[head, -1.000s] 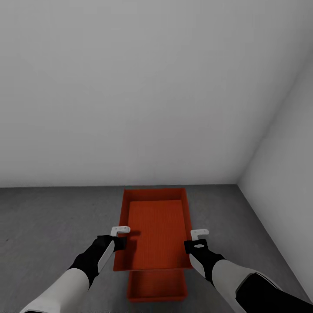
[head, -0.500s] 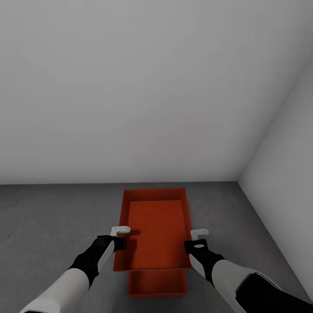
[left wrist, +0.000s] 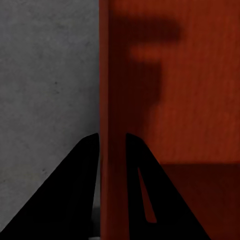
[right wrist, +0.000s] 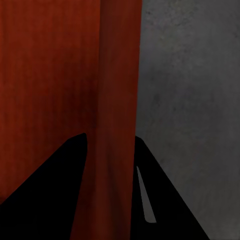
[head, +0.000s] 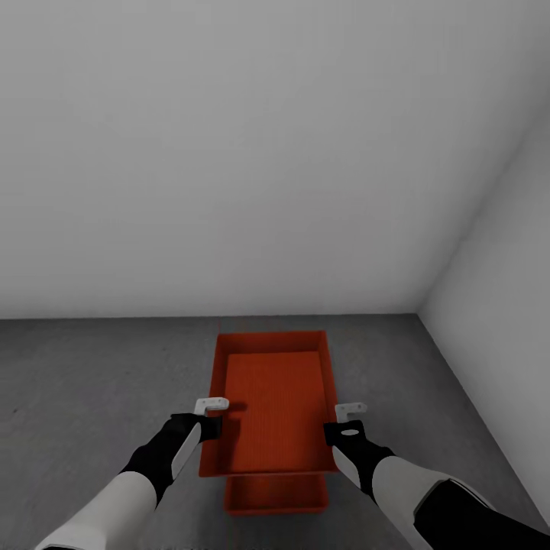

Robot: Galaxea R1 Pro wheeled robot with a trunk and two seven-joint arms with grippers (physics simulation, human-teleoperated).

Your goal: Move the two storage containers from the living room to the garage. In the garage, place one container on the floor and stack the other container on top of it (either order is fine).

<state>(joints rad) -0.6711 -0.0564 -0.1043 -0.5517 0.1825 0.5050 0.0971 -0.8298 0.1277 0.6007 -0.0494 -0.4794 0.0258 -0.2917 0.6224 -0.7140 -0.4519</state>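
In the garage corner, the upper container (head: pixel 273 405) hangs between both arms above the lower container (head: pixel 275 495), which sits on the grey floor (head: pixel 84 382). The left gripper (left wrist: pixel 111 142) pinches its left wall between narrow fingers; the right gripper (right wrist: pixel 110 145) clamps the right wall likewise.

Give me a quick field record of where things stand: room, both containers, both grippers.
room: grey concrete floor, white walls
held container: gripped by both side walls, hanging over the other one
lower container: on the floor, near end showing beneath the held one
left gripper: fingers astride the left wall, shut on it
right gripper: fingers astride the right wall, shut on it
stack: not yet set down
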